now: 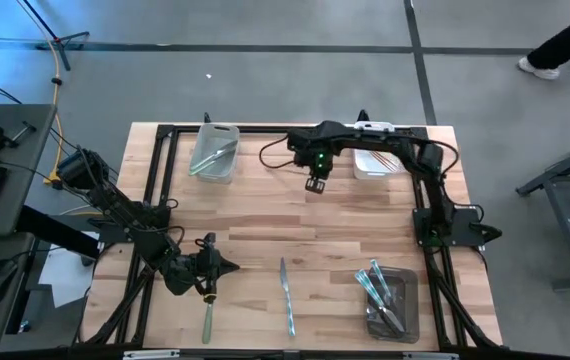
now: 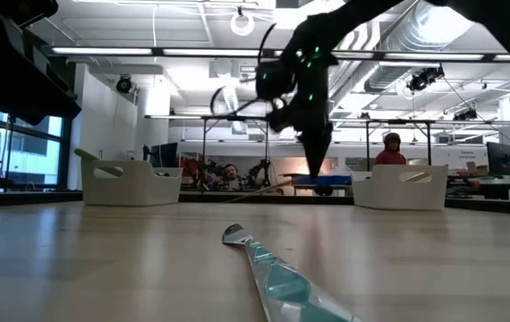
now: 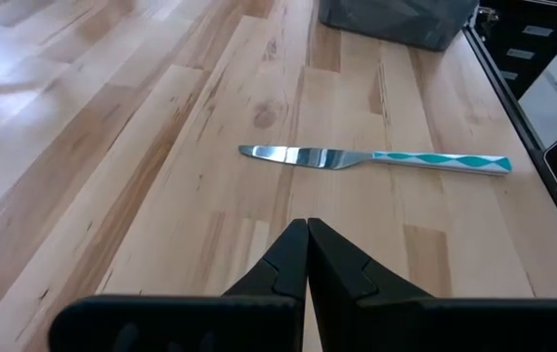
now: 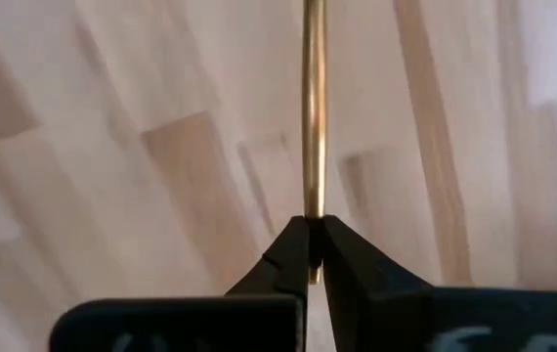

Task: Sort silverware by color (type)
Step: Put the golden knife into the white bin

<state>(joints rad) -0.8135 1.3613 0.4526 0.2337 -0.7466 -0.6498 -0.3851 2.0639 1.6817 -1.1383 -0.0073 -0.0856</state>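
Observation:
A slim gold piece of silverware (image 4: 313, 117) sits in my right gripper (image 1: 315, 185), which is shut on it and points down over the far middle of the table. My left gripper (image 1: 227, 266) is shut and empty, low over the near left of the table. A knife (image 1: 287, 295) with a teal-and-white handle lies flat at the near middle, ahead of the left fingertips (image 3: 307, 230). Another piece with a gold-green handle (image 1: 207, 320) lies flat by the front edge, near the left gripper. My right gripper pinches the gold piece by one end (image 4: 314, 210) between its two fingers, coming from above and pointing down. The rest of the piece sticks out sideways from the fingertips, nearly level. In the low view it hangs clear of the table (image 2: 319, 174).
A clear bin (image 1: 215, 152) holding silver pieces stands at the far left. A white bin (image 1: 375, 163) stands at the far right. A dark bin (image 1: 390, 300) with several pieces is at the near right. Bare wood lies across the middle. People sit beyond the table.

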